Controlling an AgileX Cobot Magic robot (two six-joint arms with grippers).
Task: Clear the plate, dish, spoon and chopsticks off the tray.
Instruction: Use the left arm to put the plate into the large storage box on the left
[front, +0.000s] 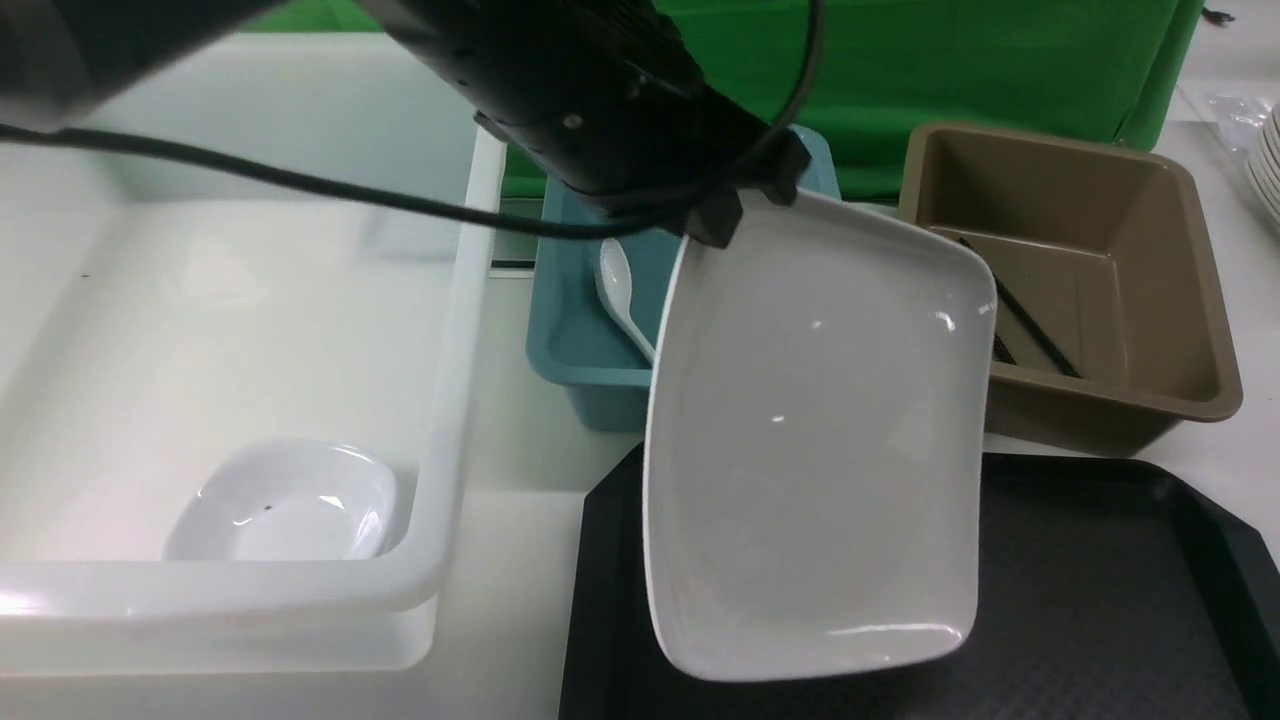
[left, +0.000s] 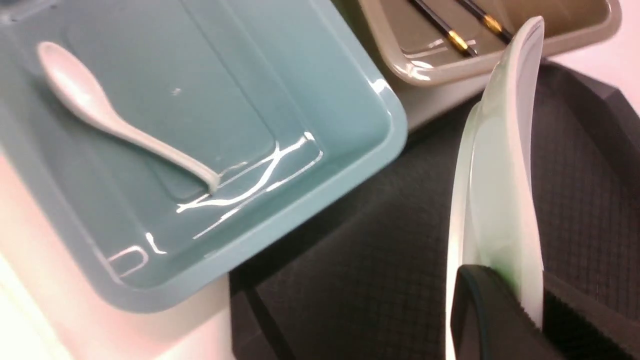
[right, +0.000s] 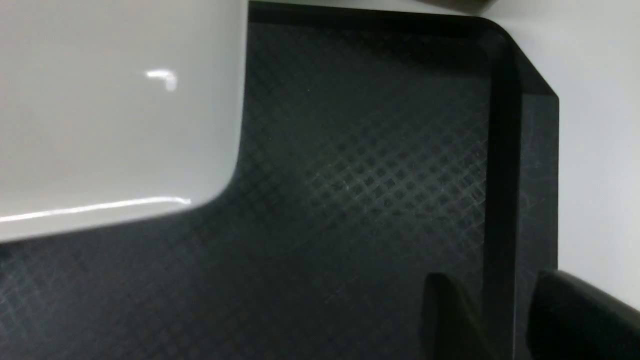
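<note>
- The left gripper (front: 738, 212) pinches the top rim of the plate (front: 810, 440), near the top middle of the front view.
- The plate hangs tilted in the middle of the frame, over the left part of the tray (front: 1100, 600) at the bottom right.
- The spoon (front: 620, 295) lies in the teal bin (front: 575, 350), just behind the plate.
- The chopsticks (front: 1030, 325) lie in the brown bin (front: 1100, 250) at the upper right.
- A small white dish (front: 285, 500) sits in the big white tub (front: 450, 380) at the lower left.
- The right gripper (right: 500, 325) has its fingers spread apart above the tray's rim.
</note>
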